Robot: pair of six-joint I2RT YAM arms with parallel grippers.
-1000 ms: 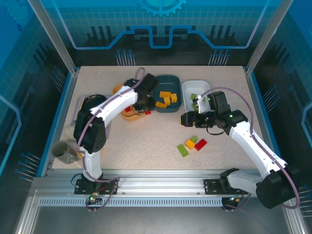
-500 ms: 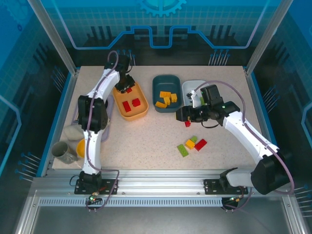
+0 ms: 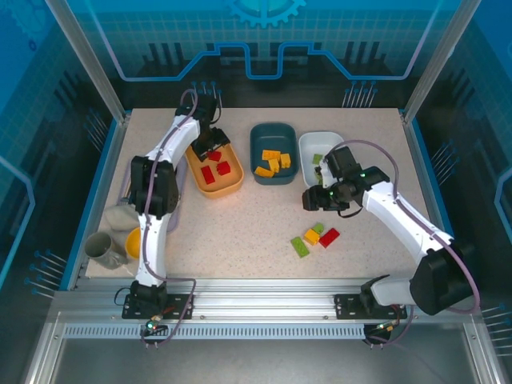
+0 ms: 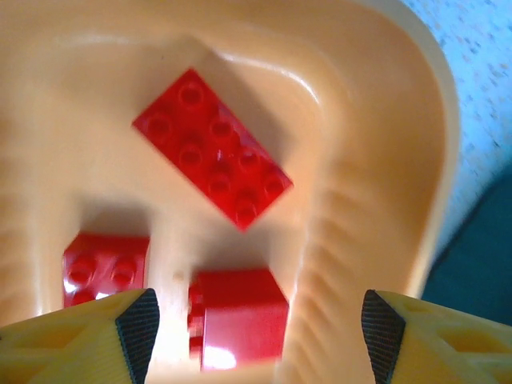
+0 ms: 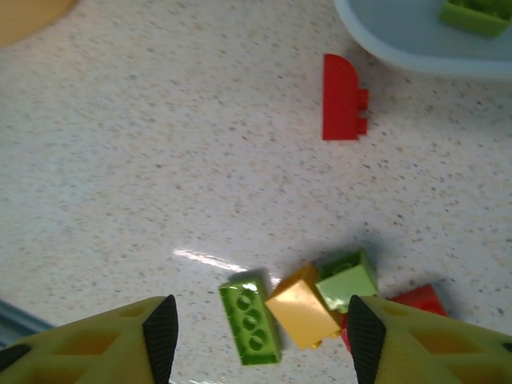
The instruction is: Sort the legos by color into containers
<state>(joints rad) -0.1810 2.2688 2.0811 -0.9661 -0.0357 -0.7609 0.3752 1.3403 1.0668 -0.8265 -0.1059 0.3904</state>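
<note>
The left fingers (image 4: 138, 324) stand wide and hold nothing, above the orange tub (image 4: 376, 160), where three red bricks (image 4: 212, 168) lie. Dipping in carelessly could catch the tub's wall and drag it across the desk (image 3: 240, 224). The right fingers (image 5: 160, 332) — also spread, also empty — hang over a tight huddle: a green oblong brick (image 5: 250, 322), a yellow brick (image 5: 302, 312), a pale green brick (image 5: 346, 280) and a half-hidden red brick (image 5: 416, 300), touching or nearly so. Closing there may pinch two colours at once, or flick a neighbour away. A lone red brick (image 5: 344, 98) lies on the desk just beside the white tub (image 5: 400, 60) (which holds green); it could be overlooked or knocked further off.
</note>
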